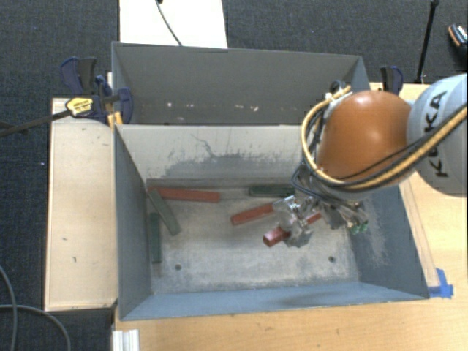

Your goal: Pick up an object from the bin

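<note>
1. Toward the right of the grey metal bin [219,273], low over its floor, you have the gripper [296,229] hanging beneath the arm's round orange cover [362,137].
2. Whether the gripper is spread or pressed together you cannot tell; its metal parts run together from this angle.
3. Your nearest thing is a small dark red block [273,237], lying across at the gripper's fingers, showing on both sides of them. It looks to be touching the gripper's tip, but you cannot tell whether it is gripped.
4. The block's long axis runs roughly along the bin's length, tilted a little, with its far end pointing toward the bin's open middle.
5. A longer reddish-brown flat bar [252,214] lies just behind the block, slanted much the same way, with its near end under the gripper's body.
6. A dark green bar [269,191] rests near the back wall, apart from both.
7. Judging from this, the coming move turns on the block lying right at the gripper's fingers.
8. Well apart at the left lie a red bar [186,194], a grey strip [165,216] and a dark green stick [155,238].
</note>
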`<state>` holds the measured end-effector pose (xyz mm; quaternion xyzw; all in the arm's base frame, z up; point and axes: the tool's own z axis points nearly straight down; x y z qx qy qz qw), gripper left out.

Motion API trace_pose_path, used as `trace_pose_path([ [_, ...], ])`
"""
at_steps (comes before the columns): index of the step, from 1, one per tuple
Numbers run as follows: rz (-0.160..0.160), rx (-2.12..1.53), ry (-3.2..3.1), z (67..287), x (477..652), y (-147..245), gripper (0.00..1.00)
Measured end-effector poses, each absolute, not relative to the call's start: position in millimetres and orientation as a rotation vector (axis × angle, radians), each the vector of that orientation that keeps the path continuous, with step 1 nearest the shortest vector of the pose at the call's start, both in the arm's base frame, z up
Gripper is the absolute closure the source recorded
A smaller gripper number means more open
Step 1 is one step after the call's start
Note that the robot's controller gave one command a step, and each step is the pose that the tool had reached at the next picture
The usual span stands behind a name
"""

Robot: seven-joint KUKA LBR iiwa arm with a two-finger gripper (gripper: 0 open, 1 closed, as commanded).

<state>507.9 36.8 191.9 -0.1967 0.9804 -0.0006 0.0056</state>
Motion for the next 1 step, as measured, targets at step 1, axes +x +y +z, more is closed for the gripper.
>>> trace_pose_path([
  [1,-0.002,-0.675,3.059,250.1,506.0,37.7,1.0],
])
